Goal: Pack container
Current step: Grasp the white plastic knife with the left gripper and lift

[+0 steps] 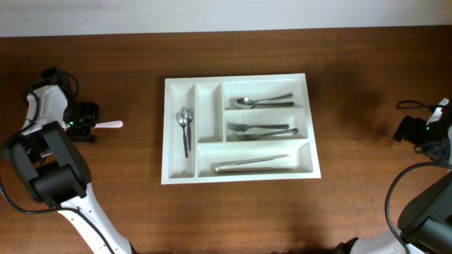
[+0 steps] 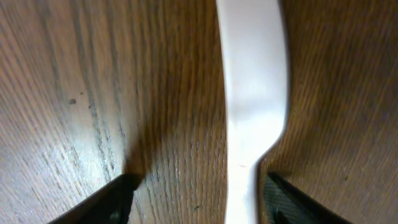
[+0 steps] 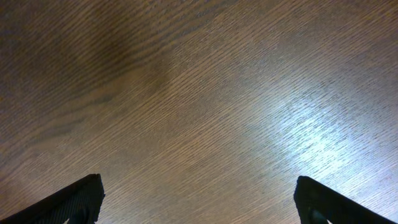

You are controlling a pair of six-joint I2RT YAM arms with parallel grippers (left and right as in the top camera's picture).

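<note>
White plastic utensil (image 2: 252,93) lies inside L gripper (image 2: 199,196), jaws wide. We centre on handle, then close gently. R gripper (image 3: 199,205) wide, empty; container (image 1: 236,77) mid-table, well apart.

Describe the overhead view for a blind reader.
A white cutlery tray on a wooden table holds spoons, forks and a knife. The left claw sits at one end of a white utensil; the right claw is far right.
</note>
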